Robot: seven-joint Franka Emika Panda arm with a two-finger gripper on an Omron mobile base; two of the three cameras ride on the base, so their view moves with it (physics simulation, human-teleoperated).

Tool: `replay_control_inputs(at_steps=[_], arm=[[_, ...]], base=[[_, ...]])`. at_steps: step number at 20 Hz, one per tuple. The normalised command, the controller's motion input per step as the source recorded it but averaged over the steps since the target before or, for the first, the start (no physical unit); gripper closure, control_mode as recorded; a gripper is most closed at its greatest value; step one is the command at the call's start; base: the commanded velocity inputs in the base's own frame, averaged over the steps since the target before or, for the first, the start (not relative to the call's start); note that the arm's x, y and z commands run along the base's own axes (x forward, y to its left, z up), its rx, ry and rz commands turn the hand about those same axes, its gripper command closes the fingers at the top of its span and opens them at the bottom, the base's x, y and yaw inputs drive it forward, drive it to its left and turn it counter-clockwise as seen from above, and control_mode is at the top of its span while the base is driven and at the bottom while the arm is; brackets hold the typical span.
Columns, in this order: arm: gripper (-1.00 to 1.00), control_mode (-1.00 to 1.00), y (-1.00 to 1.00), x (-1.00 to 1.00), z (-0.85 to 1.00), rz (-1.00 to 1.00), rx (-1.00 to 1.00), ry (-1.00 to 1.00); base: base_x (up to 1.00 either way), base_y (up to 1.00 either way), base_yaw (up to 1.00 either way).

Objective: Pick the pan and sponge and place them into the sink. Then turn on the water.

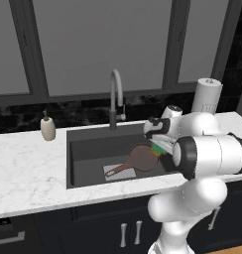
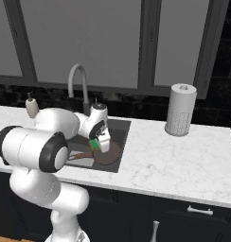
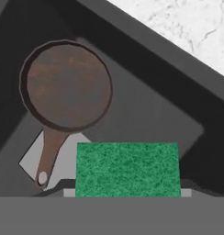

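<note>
One small rectangular green-topped sponge (image 3: 127, 169), likely light and squashy, sits pinched by its sides in the two-finger gripper (image 1: 157, 149) above the dark grey sink (image 1: 88, 144), beside the round brown frying pan (image 3: 65, 85).
</note>
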Motion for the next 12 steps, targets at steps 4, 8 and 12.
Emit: replay_control_inputs(at_steps=[4, 8, 12], arm=[[1.00, -1.00, 0.00, 0.45, -0.68, 0.06, 0.00, -0.05], [1.00, -1.00, 0.00, 0.44, -0.69, 0.07, 0.00, -0.06], [1.00, -1.00, 0.00, 0.41, -0.71, 0.06, -0.02, -0.08]], base=[[0.00, 0.00, 0.00], [0.00, 0.00, 0.00], [0.00, 0.00, 0.00]])
